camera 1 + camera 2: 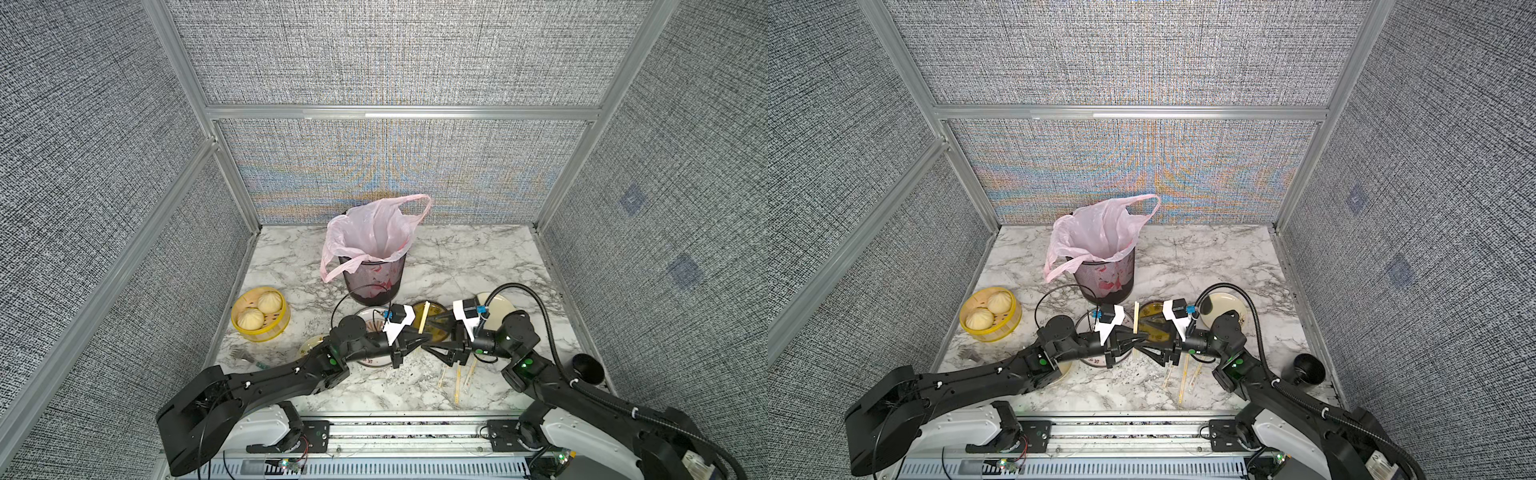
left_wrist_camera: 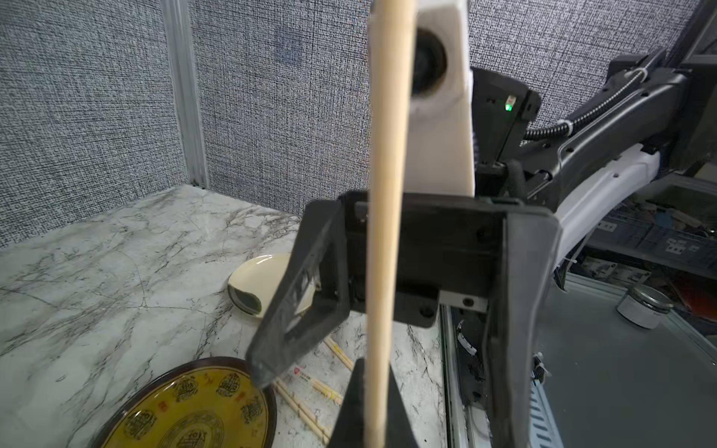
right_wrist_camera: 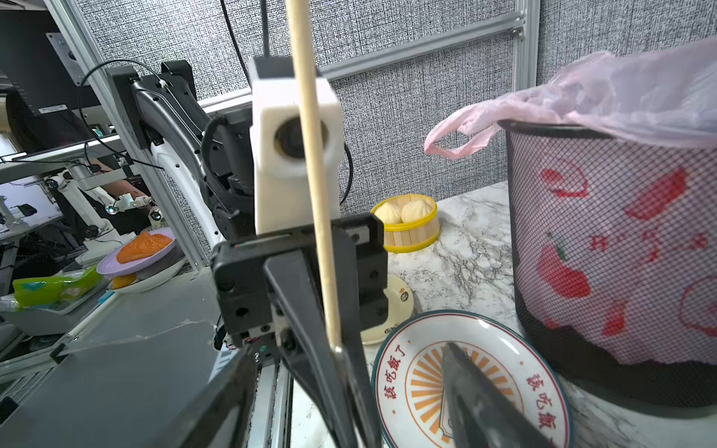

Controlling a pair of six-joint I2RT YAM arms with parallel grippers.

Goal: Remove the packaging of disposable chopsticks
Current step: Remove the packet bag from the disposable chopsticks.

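A black mesh bin (image 1: 372,278) lined with a pink bag (image 1: 374,232) stands at the back of the marble worktop (image 1: 478,257); what lies inside it is hard to make out. To its left, a yellow steamer basket (image 1: 257,334) holds two pale buns (image 1: 269,301). A cream saucer (image 2: 264,271) has a dark patch at its rim, and a black cup (image 1: 586,368) sits at the worktop's right edge.

The left arm reaches in over a white plate with an orange sunburst (image 3: 504,349). The left gripper (image 1: 419,343) is clamped on the held chopsticks (image 2: 388,194), which stand upright above it. The right arm faces it from the other side, above a yellow patterned plate (image 2: 186,407). The right gripper (image 1: 428,334) has its jaws spread wide, one to either side of the sticks.

More chopsticks (image 1: 458,380) lie on the worktop beneath the right arm, apparently in clear packaging (image 2: 300,373) with a red print
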